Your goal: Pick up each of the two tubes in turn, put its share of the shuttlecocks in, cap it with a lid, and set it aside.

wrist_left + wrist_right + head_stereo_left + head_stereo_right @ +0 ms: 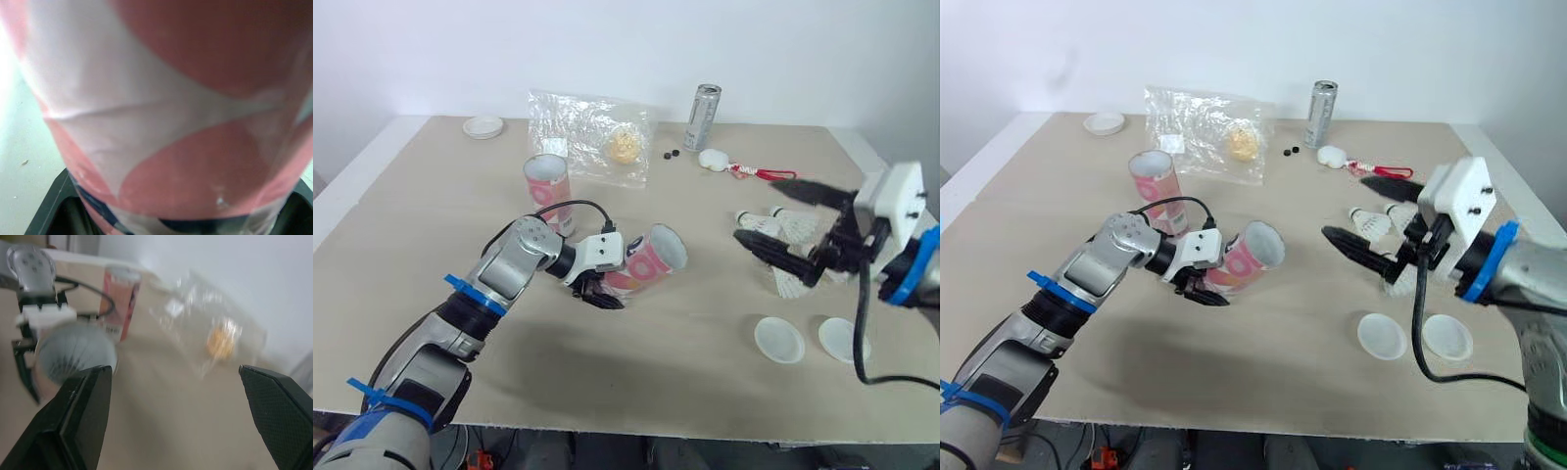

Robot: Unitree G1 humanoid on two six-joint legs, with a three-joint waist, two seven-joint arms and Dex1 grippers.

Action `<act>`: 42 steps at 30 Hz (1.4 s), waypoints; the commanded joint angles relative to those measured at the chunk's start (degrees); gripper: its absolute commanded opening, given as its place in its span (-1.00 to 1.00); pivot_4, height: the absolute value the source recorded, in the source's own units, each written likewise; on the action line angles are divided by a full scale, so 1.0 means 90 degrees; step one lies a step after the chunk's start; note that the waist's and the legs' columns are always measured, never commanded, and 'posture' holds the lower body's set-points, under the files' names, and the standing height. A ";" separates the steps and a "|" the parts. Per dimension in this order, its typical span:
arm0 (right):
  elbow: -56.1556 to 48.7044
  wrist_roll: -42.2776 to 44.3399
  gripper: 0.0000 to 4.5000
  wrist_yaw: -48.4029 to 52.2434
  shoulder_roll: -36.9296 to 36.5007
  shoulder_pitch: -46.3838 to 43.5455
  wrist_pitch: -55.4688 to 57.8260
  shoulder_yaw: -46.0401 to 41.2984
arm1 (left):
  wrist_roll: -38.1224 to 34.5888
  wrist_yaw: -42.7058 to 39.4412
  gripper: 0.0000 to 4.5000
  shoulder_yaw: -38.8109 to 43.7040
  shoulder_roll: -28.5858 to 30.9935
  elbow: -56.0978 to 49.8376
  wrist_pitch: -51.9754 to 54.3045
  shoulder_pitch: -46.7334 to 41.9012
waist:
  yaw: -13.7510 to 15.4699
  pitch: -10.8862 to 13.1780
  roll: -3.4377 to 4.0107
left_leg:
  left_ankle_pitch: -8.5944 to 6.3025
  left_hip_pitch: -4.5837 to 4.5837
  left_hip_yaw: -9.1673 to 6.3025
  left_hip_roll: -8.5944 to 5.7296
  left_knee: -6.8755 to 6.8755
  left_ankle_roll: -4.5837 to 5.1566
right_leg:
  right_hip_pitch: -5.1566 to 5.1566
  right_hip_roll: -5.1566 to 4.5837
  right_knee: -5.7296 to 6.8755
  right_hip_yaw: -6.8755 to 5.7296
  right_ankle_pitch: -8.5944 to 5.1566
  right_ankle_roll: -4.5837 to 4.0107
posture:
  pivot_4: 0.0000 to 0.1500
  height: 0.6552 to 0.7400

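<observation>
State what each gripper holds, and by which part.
Left gripper grips a tube around its side, near the end opposite its mouth. Right gripper is open and empty.

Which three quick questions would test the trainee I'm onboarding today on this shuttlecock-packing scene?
1. True or false: the left pincer grips a tilted tube whose open mouth faces the right arm.
2. The second tube is: A) standing upright on the table; B) lying on its side; C) inside the plastic bag.
3. Fill in: the right pincer, near the shuttlecocks, is ___ (open or shut).

Key: 1 true; 2 A; 3 open.
</observation>
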 commanded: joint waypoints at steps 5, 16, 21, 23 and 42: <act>-0.0348 0.0156 0.97 -0.1184 0.0999 0.1253 0.0266 -0.0759 | 0.0141 -0.0061 0.33 -0.0129 -0.0020 0.0132 -0.0081 -0.0009 | -0.0041 -0.0005 0.0016 | 0.0000 0.0011 0.0018 -0.0003 0.0002 0.0000 | -0.0001 -0.0005 0.0000 0.0015 0.0000 -0.0005 | 1.00 1.00; 0.0461 0.0198 0.97 -0.1816 0.1833 0.1502 0.0220 -0.0231 | 0.0159 -0.0069 0.33 -0.0079 -0.0120 0.0037 0.0012 -0.0025 | -0.0025 -0.0004 0.0012 | 0.0006 0.0006 0.0016 -0.0003 0.0001 0.0008 | -0.0001 -0.0005 -0.0002 0.0014 -0.0006 -0.0024 | 1.00 1.00; 0.0887 -0.0034 0.97 -0.1869 0.1719 0.1346 0.0084 -0.0040 | 0.0153 0.0015 0.33 -0.0063 -0.0193 -0.0106 0.0124 -0.0007 | -0.0022 -0.0004 0.0013 | 0.0006 0.0005 0.0016 -0.0007 0.0000 0.0008 | -0.0001 -0.0006 -0.0003 0.0016 -0.0009 -0.0023 | 1.00 1.00; 0.0996 -0.0053 0.97 -0.1852 0.1728 0.1329 0.0032 -0.0031 | 0.0127 0.0072 0.33 -0.0026 -0.0262 -0.0132 0.0195 -0.0060 | -0.0018 -0.0004 0.0013 | 0.0006 0.0003 0.0014 -0.0009 0.0000 0.0008 | 0.0000 -0.0007 -0.0003 0.0016 -0.0010 -0.0022 | 1.00 1.00; 0.3245 -0.1142 0.97 -0.1865 0.1884 -0.0081 -0.1128 0.1092 | 0.0190 0.0164 0.33 -0.0105 -0.0582 -0.0109 0.0307 -0.0200 | -0.0038 0.0001 0.0014 | 0.0005 -0.0002 0.0012 -0.0011 -0.0017 0.0008 | -0.0009 -0.0003 -0.0003 0.0017 -0.0006 0.0005 | 1.00 1.00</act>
